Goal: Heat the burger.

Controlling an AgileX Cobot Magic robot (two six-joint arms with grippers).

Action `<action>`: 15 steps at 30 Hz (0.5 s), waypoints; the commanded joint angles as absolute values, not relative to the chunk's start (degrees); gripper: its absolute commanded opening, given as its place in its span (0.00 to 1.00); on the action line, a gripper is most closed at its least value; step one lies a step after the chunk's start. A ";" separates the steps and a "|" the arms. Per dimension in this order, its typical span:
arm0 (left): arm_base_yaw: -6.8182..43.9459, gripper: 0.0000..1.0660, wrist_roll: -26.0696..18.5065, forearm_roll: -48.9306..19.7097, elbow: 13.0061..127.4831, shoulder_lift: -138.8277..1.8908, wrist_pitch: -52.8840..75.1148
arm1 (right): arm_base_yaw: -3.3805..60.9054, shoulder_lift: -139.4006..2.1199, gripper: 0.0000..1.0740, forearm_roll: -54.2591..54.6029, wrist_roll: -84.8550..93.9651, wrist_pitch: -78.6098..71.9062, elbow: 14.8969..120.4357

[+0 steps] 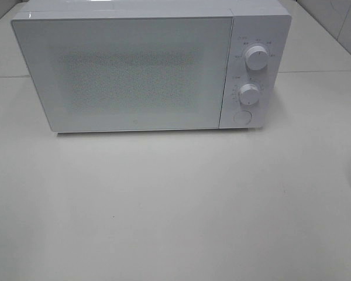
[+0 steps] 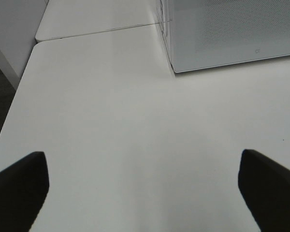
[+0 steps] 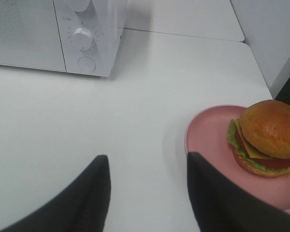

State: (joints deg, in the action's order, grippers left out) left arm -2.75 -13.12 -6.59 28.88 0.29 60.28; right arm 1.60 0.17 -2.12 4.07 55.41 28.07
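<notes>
The microwave (image 1: 146,67) is white all over, its door speckled with a fine grey dot mesh, its knobs (image 1: 256,57) white. The tabletop (image 1: 175,211) is plain off-white. At the lower right of the right wrist view, the plate (image 3: 210,133) is pink; the burger (image 3: 266,137) has an orange-brown bun, green lettuce, yellow cheese and red filling. Both tools' fingers (image 3: 92,198) are black.

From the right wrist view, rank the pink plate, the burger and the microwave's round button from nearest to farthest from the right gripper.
Measured from the right gripper, which is open and holds nothing:
1. Pink plate: its rim lies right beside one finger, on the table.
2. Burger: on the plate, toward its far side from the gripper.
3. Round button: low on the microwave's control panel, across the bare table.
</notes>
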 commanded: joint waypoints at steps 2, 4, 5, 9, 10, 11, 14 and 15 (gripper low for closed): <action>-2.86 0.96 -12.95 -6.76 28.65 1.72 59.47 | 1.55 1.78 0.48 -2.23 3.90 55.06 28.07; -2.86 0.96 -12.95 -6.76 28.65 1.72 59.47 | 1.55 1.78 0.48 -2.23 3.90 55.06 28.07; -2.86 0.96 -13.01 -6.70 28.65 1.72 59.47 | 1.55 1.78 0.48 -2.23 3.90 55.06 28.07; -2.86 0.96 -13.01 -5.79 28.65 1.72 59.47 | 1.55 1.78 0.48 -2.23 3.90 55.06 28.07; -2.86 0.96 -13.01 -5.79 28.65 1.72 59.47 | 1.55 1.78 0.48 -2.23 3.90 55.06 28.07; -2.86 0.96 -13.01 -5.61 28.65 1.72 59.47 | 1.55 1.78 0.48 -2.23 3.90 55.06 28.07; -2.86 0.96 -13.06 -5.56 28.65 1.72 59.47 | 1.55 1.78 0.48 -2.23 3.90 55.06 28.07; -2.86 0.96 -13.06 -5.56 28.65 1.72 59.47 | 1.55 1.78 0.48 -2.23 3.90 55.06 28.07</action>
State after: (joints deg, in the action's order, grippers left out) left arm -2.75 -13.12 -5.67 28.88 0.29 60.28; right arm 1.60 0.17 -2.12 4.07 55.41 28.07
